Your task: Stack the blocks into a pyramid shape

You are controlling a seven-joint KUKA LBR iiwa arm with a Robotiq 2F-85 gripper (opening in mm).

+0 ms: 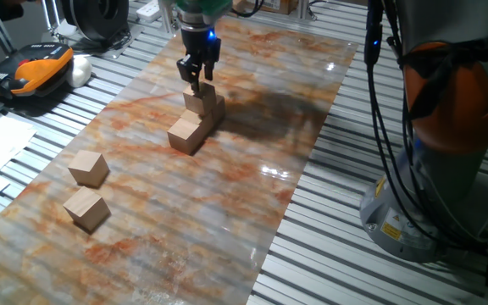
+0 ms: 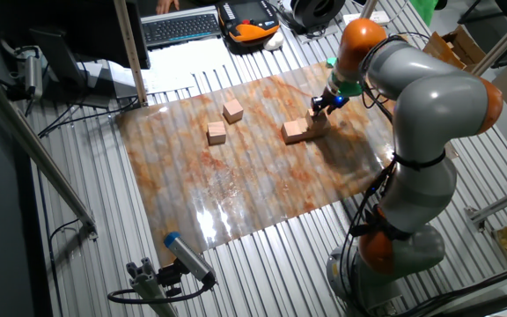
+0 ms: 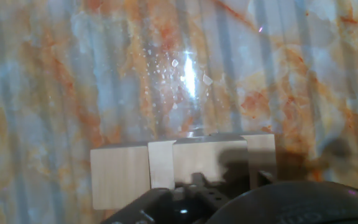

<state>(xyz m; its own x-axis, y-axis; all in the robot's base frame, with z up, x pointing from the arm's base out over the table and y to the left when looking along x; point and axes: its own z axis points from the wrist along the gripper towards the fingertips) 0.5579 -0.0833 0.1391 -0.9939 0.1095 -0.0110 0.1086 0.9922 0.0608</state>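
I see the arm (image 2: 429, 97) bent over from its base at the right edge of the marbled table (image 1: 252, 169), wrist turned straight down so the gripper (image 1: 197, 79) hangs vertical over the far middle of the mat. Its dark fingers point down just above the top block (image 1: 198, 102) — whether they touch it I cannot tell, and the jaws stand about half open.

The pile (image 1: 197, 119) is a short row of plain tan cubes running away from the near side, with that one cube sitting on the row; the nearest base block (image 1: 185, 134) shows clean, pale faces. In the hand view the blocks (image 3: 182, 168) fill the lower frame, side by side and touching.

Two loose blocks lie well apart from the pile at near left — one (image 1: 88, 168) farther, one (image 1: 86, 208) nearer.
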